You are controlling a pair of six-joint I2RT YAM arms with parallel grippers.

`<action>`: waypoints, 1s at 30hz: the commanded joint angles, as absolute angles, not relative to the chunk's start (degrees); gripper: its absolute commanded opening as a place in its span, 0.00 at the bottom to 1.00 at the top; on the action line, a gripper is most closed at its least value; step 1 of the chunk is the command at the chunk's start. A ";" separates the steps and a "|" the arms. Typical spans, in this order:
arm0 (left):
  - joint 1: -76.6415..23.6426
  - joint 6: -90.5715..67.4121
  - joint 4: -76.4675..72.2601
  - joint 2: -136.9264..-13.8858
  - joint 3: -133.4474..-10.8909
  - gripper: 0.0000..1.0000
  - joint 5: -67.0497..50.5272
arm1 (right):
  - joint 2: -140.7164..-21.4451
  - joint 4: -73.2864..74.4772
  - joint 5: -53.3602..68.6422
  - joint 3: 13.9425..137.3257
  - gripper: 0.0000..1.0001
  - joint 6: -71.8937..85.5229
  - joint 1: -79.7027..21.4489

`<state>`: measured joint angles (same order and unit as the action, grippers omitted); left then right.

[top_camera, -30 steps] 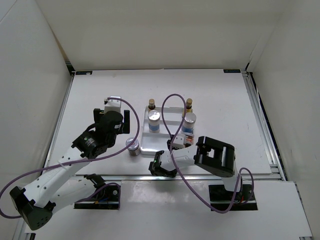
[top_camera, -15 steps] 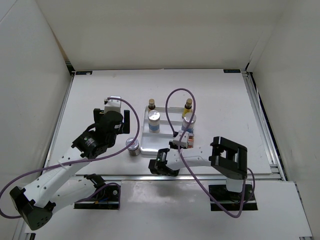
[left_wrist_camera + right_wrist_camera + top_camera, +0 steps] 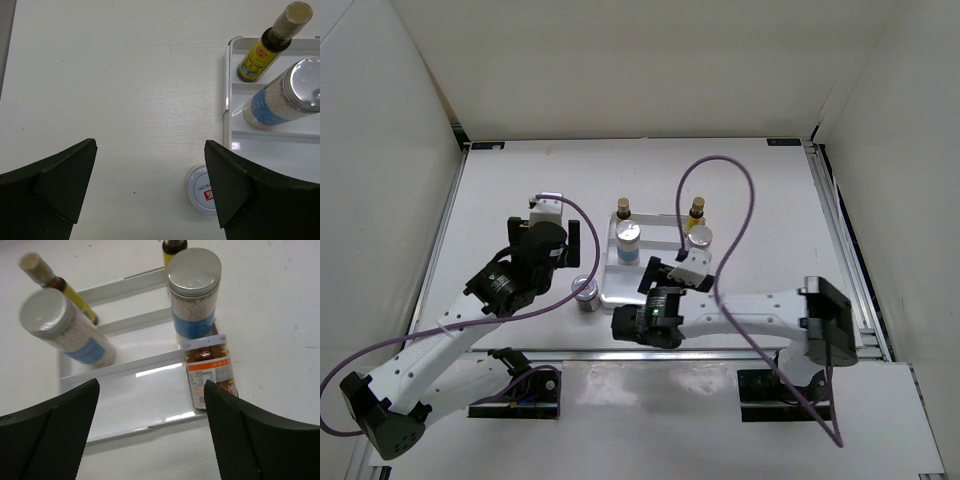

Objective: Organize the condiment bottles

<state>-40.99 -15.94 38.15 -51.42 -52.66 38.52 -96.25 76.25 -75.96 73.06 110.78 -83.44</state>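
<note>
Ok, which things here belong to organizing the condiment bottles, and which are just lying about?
Part of the job:
left amber bottle
right amber bottle
left white jar
right white jar
red-label jar at the tray's corner
short jar beside the tray

Just there:
white tray
table
purple cables

Bright, even, diffuse overhead light; faint soft shadows; glare streak on tray [image 3: 155,372]; wrist views slightly soft.
</note>
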 commanded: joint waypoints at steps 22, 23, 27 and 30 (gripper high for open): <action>-40.78 -16.35 38.06 -50.80 -54.58 1.00 37.18 | -52.55 90.10 -46.25 103.01 1.00 52.86 -83.58; -40.78 -16.35 38.06 -50.80 -54.58 1.00 37.18 | -53.95 87.83 -43.10 103.01 1.00 48.47 -83.58; -40.78 -15.82 38.06 -50.80 -54.58 1.00 37.18 | -55.37 74.92 -43.49 99.07 1.00 31.05 -83.58; -40.78 -15.82 38.06 -49.75 -54.58 1.00 37.18 | -53.18 60.99 -51.31 94.94 1.00 16.22 -83.58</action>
<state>-40.99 -15.92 38.15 -51.66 -52.66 37.87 -54.61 73.38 -47.03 97.27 36.36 -83.53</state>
